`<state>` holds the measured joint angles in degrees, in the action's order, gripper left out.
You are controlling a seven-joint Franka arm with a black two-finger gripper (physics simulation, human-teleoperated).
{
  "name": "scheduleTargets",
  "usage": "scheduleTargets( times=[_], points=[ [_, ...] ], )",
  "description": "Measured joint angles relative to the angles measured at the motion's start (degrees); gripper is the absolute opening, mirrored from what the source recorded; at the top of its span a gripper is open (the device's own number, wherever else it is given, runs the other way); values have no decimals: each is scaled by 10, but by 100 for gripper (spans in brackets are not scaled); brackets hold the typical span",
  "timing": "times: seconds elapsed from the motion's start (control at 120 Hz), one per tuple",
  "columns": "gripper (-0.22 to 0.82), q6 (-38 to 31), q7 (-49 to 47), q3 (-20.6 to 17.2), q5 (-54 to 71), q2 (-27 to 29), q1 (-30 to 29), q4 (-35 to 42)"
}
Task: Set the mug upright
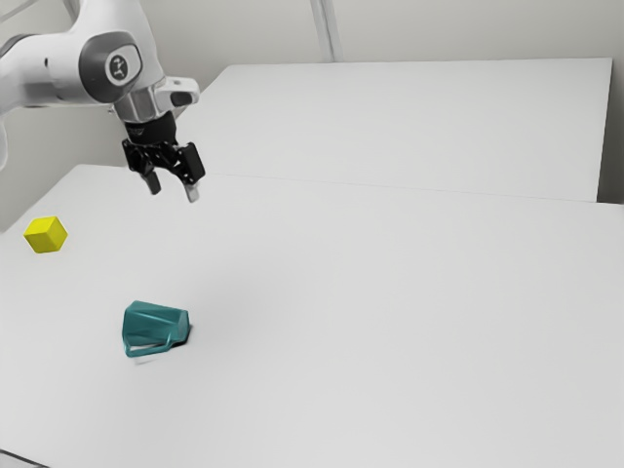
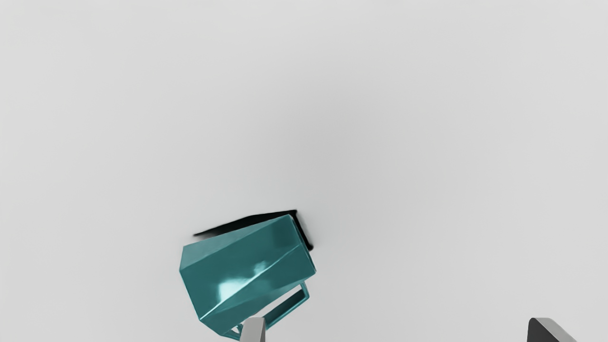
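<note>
Our black two-finger gripper (image 1: 174, 190) hovered open above the flat white table (image 1: 390, 322), where the glossy, faceted teal mug (image 1: 154, 324) lay sideways; we judged it stiff, slippery, best gripped across its body

Teal mug (image 1: 151, 322), yellow cube (image 1: 45, 235), near-white table (image 1: 390, 312)
Mug in lighter and darker teal facets, lower left of the exterior frame, with a white glint in the wrist view; cube in brighter and duller yellow faces, far left; arm (image 1: 112, 15) white with dark grey, upper left; gripper (image 1: 174, 191) black, tipped pale grey
</note>
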<state>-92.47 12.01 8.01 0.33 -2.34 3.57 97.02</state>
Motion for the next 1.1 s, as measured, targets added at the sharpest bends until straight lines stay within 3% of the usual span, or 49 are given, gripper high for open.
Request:
scheduleTargets(
  times=[0.092,0.192,0.342,0.458,0.625,1.1],
  points=[
    [60,-35,5,1,0,24,4,28],
    [60,-93,7,15,-2,86,20,117],
    [60,-220,11,74,-40,206,8,311],
    [60,-294,41,117,-124,255,7,400],
    [60,-358,148,174,-277,282,1,477],
    [60,-367,430,198,-349,288,-120,570]
  ],
)
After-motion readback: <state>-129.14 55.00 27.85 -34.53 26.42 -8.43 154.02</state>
